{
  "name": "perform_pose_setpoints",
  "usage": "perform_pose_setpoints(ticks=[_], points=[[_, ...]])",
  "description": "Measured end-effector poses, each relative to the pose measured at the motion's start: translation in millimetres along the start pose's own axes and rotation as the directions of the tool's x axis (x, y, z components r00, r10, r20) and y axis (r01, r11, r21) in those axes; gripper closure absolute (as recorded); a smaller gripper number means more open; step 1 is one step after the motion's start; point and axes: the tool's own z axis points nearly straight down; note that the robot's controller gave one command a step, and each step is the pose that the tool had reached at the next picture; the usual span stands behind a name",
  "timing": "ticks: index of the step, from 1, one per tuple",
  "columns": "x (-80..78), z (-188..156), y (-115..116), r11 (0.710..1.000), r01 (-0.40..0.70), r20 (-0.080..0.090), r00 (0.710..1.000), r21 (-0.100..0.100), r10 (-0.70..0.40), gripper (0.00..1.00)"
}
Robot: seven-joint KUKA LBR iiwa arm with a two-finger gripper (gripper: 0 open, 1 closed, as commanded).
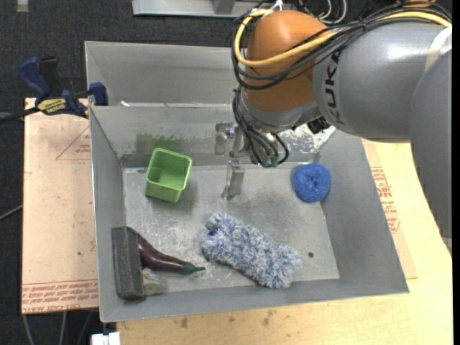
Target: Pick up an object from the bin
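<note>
The jaws hang over bare bin floor between green cup and blue ball. Their gap cannot be told.

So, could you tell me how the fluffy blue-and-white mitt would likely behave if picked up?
The fluffy mitt looks soft and shaggy, so it would probably droop rather than stay stiff. It seems light for its bulk. Lying flat and long on the bin floor, it is unlikely to roll.
</note>
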Motion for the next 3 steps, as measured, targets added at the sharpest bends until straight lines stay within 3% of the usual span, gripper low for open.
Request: perform_pose_setpoints(ticks=[1,2,3], points=[[-1.4,-5,0,1.000,-0.001,0.008,1.000,-0.001,0.001,0.00],[10.7,23,-10,0.999,0.044,0.017,0.999,-0.001,-0.044,0.00],[23.3,76,-30,0.998,0.062,0.009,0.998,0.000,-0.062,0.00]])
